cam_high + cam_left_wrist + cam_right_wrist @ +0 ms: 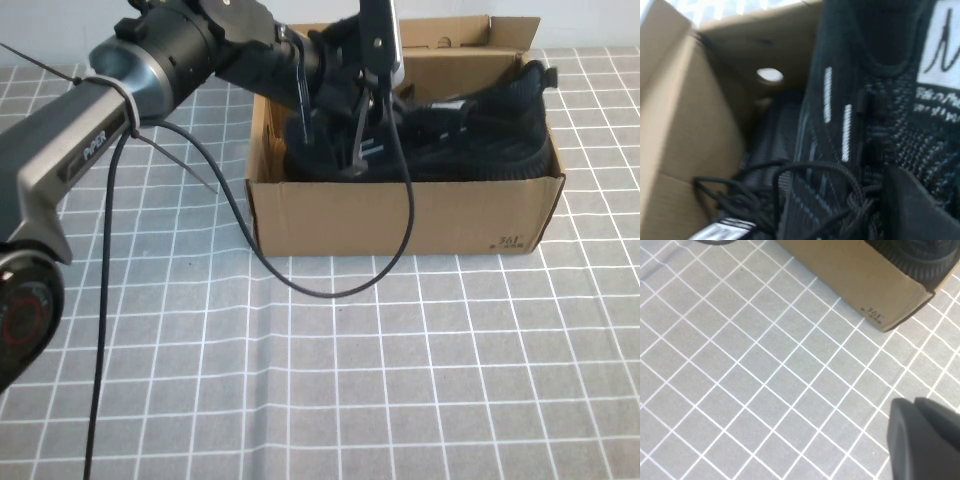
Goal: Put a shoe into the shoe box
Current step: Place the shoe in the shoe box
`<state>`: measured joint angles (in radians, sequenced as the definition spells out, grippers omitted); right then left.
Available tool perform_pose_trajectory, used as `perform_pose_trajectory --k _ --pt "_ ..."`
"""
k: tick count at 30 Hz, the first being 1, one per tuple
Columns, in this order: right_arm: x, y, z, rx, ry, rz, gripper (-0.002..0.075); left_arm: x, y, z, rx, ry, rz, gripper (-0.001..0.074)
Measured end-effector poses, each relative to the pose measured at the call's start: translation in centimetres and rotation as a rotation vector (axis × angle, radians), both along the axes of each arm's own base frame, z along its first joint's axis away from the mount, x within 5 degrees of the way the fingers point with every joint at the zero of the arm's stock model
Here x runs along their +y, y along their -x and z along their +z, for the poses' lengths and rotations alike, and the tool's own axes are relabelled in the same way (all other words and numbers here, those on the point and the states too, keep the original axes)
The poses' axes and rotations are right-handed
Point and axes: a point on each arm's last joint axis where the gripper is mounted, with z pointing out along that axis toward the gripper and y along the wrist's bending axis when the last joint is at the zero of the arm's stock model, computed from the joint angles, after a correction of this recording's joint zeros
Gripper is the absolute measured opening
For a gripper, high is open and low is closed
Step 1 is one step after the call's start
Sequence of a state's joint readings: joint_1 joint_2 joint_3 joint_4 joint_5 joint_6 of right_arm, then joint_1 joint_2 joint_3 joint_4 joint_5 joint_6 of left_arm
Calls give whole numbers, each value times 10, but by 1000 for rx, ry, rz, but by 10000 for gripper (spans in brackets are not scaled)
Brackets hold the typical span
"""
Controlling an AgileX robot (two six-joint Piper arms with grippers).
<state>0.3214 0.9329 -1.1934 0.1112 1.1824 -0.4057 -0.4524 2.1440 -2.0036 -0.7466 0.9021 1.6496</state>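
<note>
Nearest us, grey checked desk (400,400), then our shoe box (400,215) holding the shoe (480,140) — left end effector (355,150) inside, grip we cannot tell, right end effector (925,440) over the desk, shut and empty.

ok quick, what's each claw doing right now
Left claw: down in the brown cardboard shoe box, at the black knit sneaker; grip can't be told.
Right claw: over the table; shut and empty.

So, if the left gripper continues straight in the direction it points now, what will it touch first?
Most likely the shoe inside the shoe box. The left gripper reaches down into the box, and its wrist view is filled by black knit and laces. Exact depth is unclear. The right gripper hangs over the tablecloth.
</note>
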Motion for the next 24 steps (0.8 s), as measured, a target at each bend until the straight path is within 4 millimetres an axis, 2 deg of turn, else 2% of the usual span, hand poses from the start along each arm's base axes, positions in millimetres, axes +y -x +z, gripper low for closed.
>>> perform_pose_trajectory --k 12,20,24 --pt "0 0 0 1 -5 2 -16 15 -3 -4 50 -36 -9 27" --pt "2 0 0 3 -18 6 -16 14 -5 -3 36 -6 -1 27" --pt "2 0 1 2 -19 6 -16 12 -7 -16 79 -16 -17 27"
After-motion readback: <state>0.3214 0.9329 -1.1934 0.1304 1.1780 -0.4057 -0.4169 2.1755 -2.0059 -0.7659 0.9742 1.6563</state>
